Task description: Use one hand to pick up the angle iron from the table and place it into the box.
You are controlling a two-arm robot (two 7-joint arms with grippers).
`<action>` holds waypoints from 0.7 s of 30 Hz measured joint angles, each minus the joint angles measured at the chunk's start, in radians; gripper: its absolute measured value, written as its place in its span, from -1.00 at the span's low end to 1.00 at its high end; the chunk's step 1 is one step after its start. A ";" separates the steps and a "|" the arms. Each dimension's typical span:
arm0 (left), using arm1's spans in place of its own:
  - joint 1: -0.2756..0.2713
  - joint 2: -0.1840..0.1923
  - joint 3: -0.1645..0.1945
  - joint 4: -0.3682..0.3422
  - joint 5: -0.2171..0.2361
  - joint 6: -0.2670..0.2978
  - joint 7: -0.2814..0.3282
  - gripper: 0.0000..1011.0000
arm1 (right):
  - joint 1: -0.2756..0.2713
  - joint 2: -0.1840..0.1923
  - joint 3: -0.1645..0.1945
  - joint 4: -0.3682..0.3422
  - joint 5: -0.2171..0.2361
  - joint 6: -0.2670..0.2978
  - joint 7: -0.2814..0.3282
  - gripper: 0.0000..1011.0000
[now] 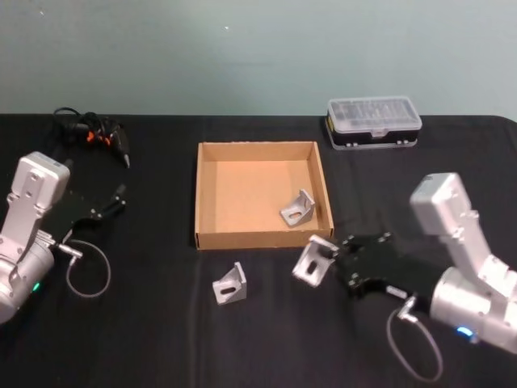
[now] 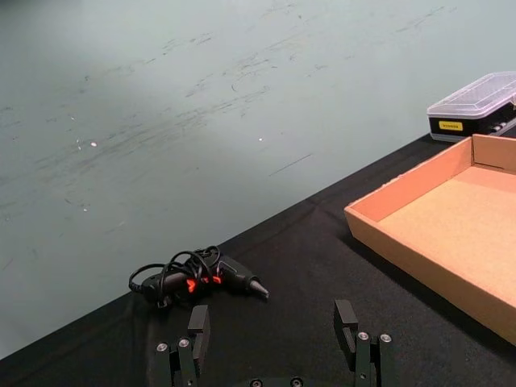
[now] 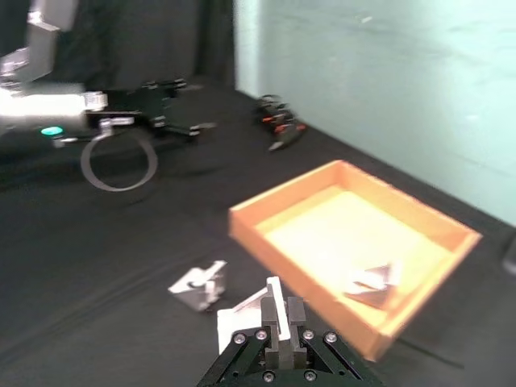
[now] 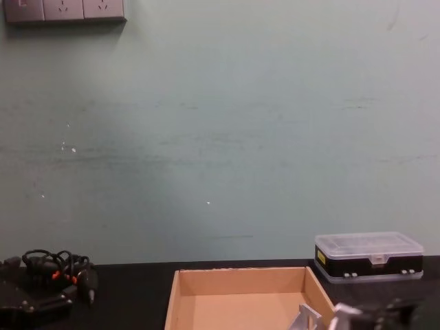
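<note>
The tan cardboard box (image 1: 242,239) stands mid-table on the black table (image 1: 145,339), with one angle iron (image 1: 297,208) lying in its near right corner. A second angle iron (image 1: 230,284) rests on the table in front of the box. My right gripper (image 1: 333,257) is shut on a third angle iron (image 1: 312,260), just outside the box's near right corner. In the right wrist view the fingers (image 3: 282,316) clamp that angle iron (image 3: 242,321) beside the box wall (image 3: 290,266). My left gripper (image 1: 118,198) is parked at the far left, open (image 2: 272,330).
A clear-lidded black plastic case (image 1: 373,121) sits behind the box at the right. A black and orange corded tool (image 1: 95,133) lies at the back left. A loose cable loop (image 1: 87,271) hangs by the left arm, and another (image 1: 416,339) by the right arm.
</note>
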 joint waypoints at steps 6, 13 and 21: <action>0.000 0.000 0.000 0.000 0.000 0.000 0.000 1.00 | -0.038 0.007 0.072 -0.005 0.011 -0.017 -0.032 -0.84; 0.000 0.000 0.000 0.000 0.000 0.000 0.000 1.00 | -0.055 -0.004 0.106 -0.004 0.011 -0.023 -0.042 -0.84; 0.000 0.000 0.000 0.000 0.000 0.000 0.000 1.00 | -0.034 -0.063 0.112 0.007 0.006 -0.004 -0.069 -0.84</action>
